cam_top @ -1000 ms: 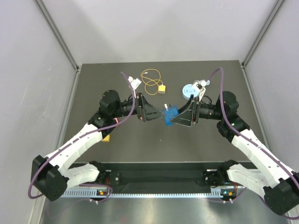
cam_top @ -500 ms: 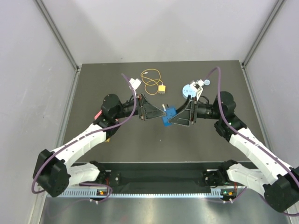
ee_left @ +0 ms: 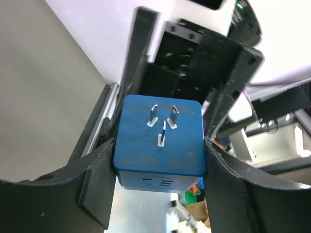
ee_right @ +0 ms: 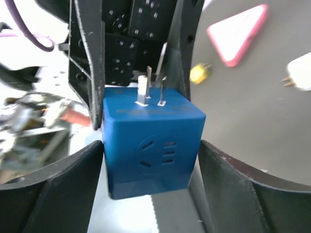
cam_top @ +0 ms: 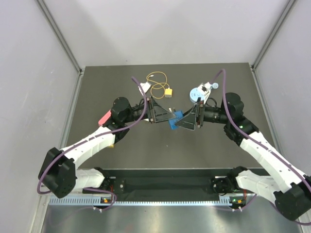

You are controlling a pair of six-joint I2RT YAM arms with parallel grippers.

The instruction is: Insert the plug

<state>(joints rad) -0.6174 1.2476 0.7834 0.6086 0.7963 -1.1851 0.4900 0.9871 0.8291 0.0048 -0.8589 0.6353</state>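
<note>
The plug (cam_top: 168, 91) is a small yellow connector on a thin looped orange wire (cam_top: 156, 81), lying on the dark table behind both grippers with nothing holding it. Between the grippers, above the table's middle, hangs a blue cube adapter (cam_top: 175, 120) with metal prongs (ee_left: 163, 121). My left gripper (ee_left: 159, 162) is shut on the cube, its fingers pressed against two opposite sides. My right gripper (ee_right: 151, 162) stands open around the same cube (ee_right: 148, 145), with a gap showing on each side.
A pink triangular piece (cam_top: 104, 118) lies at the left, and a loose yellow block (cam_top: 111, 144) sits under the left arm. A white plug (cam_top: 144, 88) rests beside the wire. A round blue-and-white disc (cam_top: 197, 93) lies behind the right gripper.
My left gripper has closed onto the blue cube while my right gripper has opened off it. Both grippers and the cube have stayed about where they were.
</note>
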